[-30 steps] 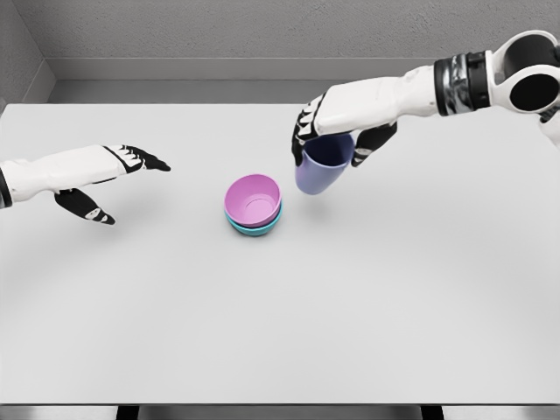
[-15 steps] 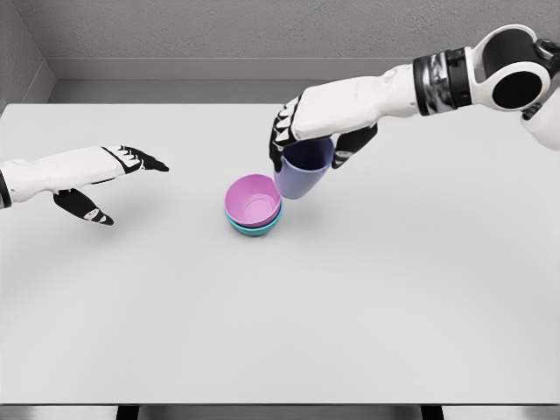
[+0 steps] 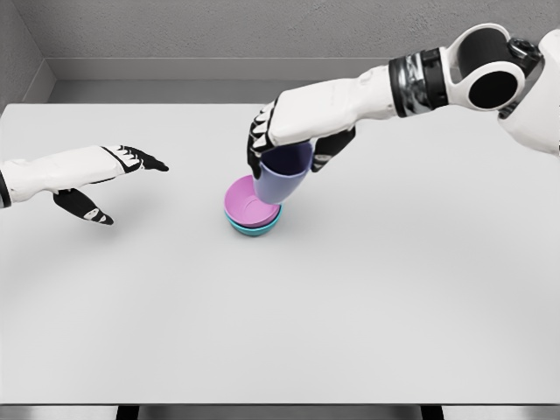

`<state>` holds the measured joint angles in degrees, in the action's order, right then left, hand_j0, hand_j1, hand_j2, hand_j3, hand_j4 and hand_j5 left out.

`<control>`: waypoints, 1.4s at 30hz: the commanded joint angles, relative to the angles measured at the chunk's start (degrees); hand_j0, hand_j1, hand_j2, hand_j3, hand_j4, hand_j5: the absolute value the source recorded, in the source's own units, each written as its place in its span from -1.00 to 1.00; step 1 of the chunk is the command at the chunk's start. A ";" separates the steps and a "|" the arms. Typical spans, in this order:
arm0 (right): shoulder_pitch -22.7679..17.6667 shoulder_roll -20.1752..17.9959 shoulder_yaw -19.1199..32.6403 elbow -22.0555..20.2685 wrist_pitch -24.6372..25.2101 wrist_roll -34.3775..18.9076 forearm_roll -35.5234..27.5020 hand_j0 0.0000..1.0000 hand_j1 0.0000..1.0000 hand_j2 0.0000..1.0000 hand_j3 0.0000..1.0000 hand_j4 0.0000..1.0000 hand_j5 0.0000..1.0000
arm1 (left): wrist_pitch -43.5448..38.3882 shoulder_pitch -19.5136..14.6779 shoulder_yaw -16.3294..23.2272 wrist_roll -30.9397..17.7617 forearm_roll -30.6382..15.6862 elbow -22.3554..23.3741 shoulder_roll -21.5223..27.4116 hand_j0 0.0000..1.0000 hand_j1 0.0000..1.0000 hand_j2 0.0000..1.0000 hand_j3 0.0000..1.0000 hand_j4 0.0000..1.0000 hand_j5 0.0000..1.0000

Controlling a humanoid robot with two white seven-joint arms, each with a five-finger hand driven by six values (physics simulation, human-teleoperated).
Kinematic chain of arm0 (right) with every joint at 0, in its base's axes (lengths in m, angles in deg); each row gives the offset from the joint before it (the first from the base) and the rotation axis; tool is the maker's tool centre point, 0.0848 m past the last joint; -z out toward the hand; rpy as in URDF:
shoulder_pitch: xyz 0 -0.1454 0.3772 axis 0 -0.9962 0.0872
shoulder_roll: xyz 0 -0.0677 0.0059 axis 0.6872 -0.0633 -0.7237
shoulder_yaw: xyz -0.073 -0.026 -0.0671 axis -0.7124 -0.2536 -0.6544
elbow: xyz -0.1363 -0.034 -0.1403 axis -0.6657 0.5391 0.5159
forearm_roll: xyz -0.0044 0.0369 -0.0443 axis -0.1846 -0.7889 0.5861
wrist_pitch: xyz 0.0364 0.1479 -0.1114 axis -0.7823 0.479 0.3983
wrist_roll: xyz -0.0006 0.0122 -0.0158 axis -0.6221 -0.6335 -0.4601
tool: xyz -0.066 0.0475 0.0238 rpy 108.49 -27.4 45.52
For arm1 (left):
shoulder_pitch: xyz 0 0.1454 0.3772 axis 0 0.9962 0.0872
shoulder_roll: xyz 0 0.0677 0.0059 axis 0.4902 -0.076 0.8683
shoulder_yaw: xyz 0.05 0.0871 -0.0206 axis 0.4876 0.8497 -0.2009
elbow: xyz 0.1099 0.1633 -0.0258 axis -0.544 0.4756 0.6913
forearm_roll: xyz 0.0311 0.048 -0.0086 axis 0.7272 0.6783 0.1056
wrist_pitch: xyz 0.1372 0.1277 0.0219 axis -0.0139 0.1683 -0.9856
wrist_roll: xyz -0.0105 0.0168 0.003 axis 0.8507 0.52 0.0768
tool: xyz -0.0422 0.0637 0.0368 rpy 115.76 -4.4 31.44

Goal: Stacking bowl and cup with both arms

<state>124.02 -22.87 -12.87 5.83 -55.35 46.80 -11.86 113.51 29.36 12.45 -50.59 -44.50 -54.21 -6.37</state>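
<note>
While the lavender cup is gripped tilted by the right hand over 2 nested bowls mid-table, a rim strike could topple them; the left hand is held open.

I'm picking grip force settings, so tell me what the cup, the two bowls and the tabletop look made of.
Purple cup: likely matte plastic, uniform colour, no glare.
Pink bowl and teal bowl under it: the same plain, plastic-like look, with soft shading only.
Table: smooth pale grey, faint sheen, possibly laminate; being a render, it stays uncertain.
</note>
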 commanded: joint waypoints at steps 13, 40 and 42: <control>-0.18 2.85 -0.20 0.78 0.18 0.04 -0.44 0.24 0.24 0.24 0.24 0.24 0.24 | -0.15 0.09 -0.05 0.02 -0.38 0.00 0.22 1.00 1.00 1.00 1.00 1.00 1.00; -0.35 5.49 -1.43 4.91 0.18 0.04 -0.35 0.25 0.25 0.25 0.25 0.25 0.25 | -0.15 0.09 -0.05 0.02 -0.38 0.00 0.31 1.00 1.00 1.00 1.00 1.00 1.00; -0.35 5.75 -1.43 5.08 0.18 0.04 -0.26 0.25 0.25 0.25 0.25 0.25 0.25 | -0.15 0.09 -0.05 0.02 -0.38 0.00 0.31 1.00 1.00 1.00 1.00 1.00 1.00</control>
<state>123.67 -17.27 -14.38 10.66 -55.35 46.81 -11.83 113.51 29.44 12.43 -50.59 -44.48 -54.20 -6.13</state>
